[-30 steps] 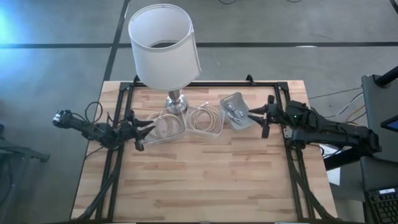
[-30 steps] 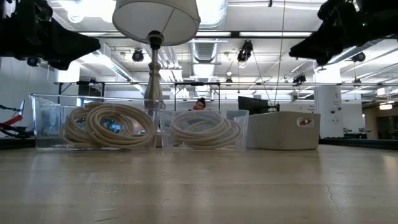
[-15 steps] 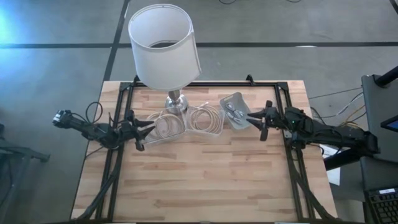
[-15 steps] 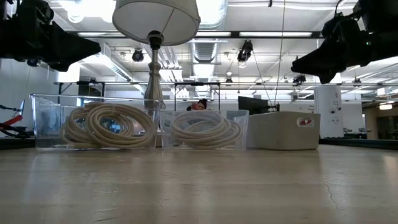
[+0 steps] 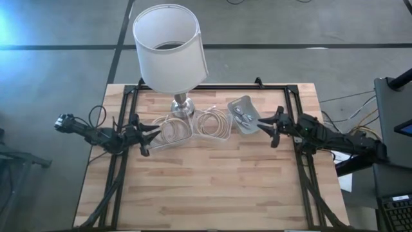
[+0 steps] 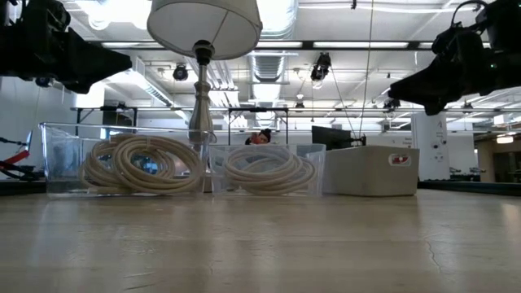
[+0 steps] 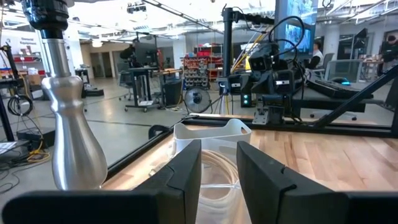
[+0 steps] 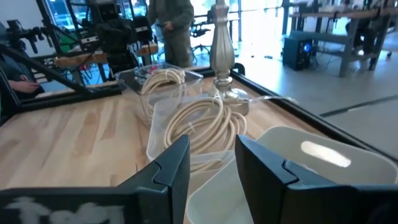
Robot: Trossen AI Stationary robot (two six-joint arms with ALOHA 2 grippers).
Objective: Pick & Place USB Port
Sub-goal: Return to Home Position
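Right claw (image 5: pixel 265 126) hovers at about 2 o'clock on the tabletop (image 5: pixel 212 187), fingers parted and holding nothing, its tips just beside the near wall of the gray bin (image 5: pixel 246 99). That closeness is the main hazard as I judge it. If the arm swings sideways on its way home instead of backing straight off toward 3 o'clock, a finger could catch the rim and shove or tip the light bin, spilling what has been sorted. The bin sits askew at about 1 o'clock, and the USB cables (image 5: pixel 239 116) lie inside it as small pale gray-white loops with darker plug ends. Farther across, two clear bins (image 5: pixel 222 135) hold cream cable coils (image 5: pixel 213 122) at 12 and 10 o'clock, with the lamp (image 5: pixel 168 48) standing behind them at 11 o'clock. Left claw (image 5: pixel 150 136) waits between 9 and 10 o'clock, also parted and empty, its tips right at the end of the nearer clear bin. A careless pull there could drag that bin or knock the lamp's stem, and the tall lamp looks easy to topple.
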